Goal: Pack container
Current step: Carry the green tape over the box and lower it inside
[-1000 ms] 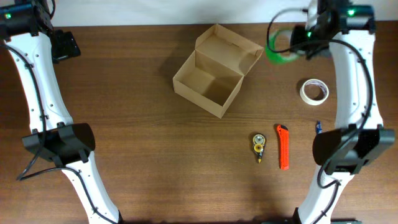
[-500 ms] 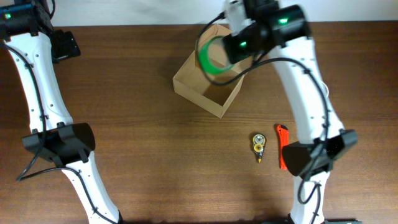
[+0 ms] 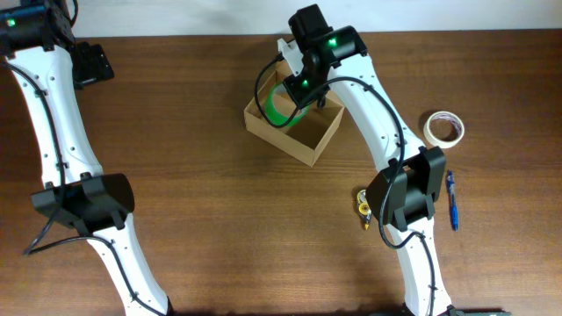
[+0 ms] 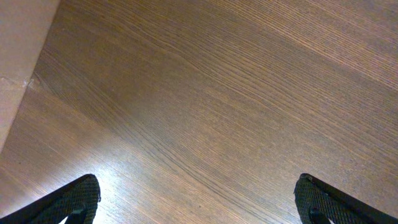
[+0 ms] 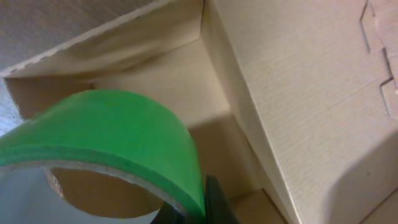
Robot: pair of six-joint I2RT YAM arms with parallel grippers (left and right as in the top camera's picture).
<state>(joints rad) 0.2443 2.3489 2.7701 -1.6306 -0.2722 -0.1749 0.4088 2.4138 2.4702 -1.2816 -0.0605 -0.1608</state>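
Note:
The container (image 3: pixel 263 124) is an open brown cardboard box at the table's back middle, its flap lid up at the far side. My right gripper (image 3: pixel 294 95) is over its opening, shut on a green tape roll (image 3: pixel 279 110) that hangs down into the box. In the right wrist view the green tape roll (image 5: pixel 118 127) is pinched between the fingers (image 5: pixel 199 208) with the container's inner walls (image 5: pixel 292 99) close behind. My left gripper (image 4: pixel 199 202) is open and empty over bare table at the far left.
A white tape roll (image 3: pixel 443 127) lies at the right. A blue pen (image 3: pixel 452 197) lies near the right arm's base. A small yellow tape dispenser (image 3: pixel 364 208) lies in front of the box. The right arm spans the table's right half.
My right gripper has carried the green tape roll left from the table's right side and lowered it into the open container. The left arm has not moved.

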